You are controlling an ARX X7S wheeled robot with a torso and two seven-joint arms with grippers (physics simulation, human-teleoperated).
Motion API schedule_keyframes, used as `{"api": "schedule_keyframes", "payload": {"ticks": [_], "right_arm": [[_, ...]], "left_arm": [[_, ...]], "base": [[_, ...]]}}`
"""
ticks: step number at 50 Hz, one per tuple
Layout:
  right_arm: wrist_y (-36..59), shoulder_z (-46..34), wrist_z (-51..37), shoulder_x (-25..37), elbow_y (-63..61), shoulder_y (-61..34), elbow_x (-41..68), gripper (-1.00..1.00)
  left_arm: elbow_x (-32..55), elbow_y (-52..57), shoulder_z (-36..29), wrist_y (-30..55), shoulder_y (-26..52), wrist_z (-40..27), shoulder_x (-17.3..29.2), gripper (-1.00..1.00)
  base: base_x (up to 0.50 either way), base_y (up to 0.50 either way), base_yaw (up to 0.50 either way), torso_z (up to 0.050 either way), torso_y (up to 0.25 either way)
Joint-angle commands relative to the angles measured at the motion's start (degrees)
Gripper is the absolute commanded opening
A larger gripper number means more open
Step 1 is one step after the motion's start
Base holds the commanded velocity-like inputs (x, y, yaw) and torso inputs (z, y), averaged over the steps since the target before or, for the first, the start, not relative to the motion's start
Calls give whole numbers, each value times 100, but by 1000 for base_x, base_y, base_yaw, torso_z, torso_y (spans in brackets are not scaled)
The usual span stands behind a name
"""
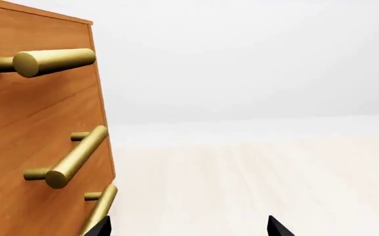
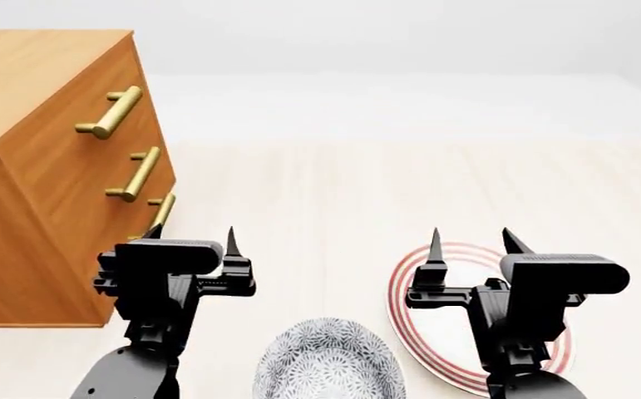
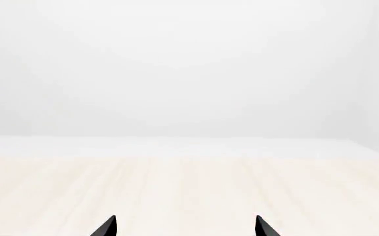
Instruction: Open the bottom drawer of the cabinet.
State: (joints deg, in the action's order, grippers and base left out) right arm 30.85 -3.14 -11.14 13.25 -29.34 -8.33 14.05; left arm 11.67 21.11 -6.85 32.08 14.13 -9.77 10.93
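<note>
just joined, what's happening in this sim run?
Two-armed robot is facing a wooden cabinet with three drawers, all looking closed. The left end effector is open beside the bottom drawer, one fingertip close to its brass handle, nothing gripped yet. The right end effector is open and idle above a red-ringed plate. A patterned bowl sits between the arms.

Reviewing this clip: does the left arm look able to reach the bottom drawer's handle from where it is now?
Probably yes. The left gripper is open beside the cabinet, and the bottom drawer's handle sits right by one fingertip in the left wrist view, apparently not yet between the fingers. Nothing stands between them; the bowl is off to the side.
</note>
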Motion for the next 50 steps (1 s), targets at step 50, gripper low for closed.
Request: {"api": "schedule_keyframes", "payload": {"ticks": [50], "right_arm": [[-258, -163, -72, 108, 275, 11, 74, 100]], "left_arm": [[-2562, -3696, -3034, 923, 2424, -159, 643, 100]], "base": [[0, 0, 0, 0, 0]]}}
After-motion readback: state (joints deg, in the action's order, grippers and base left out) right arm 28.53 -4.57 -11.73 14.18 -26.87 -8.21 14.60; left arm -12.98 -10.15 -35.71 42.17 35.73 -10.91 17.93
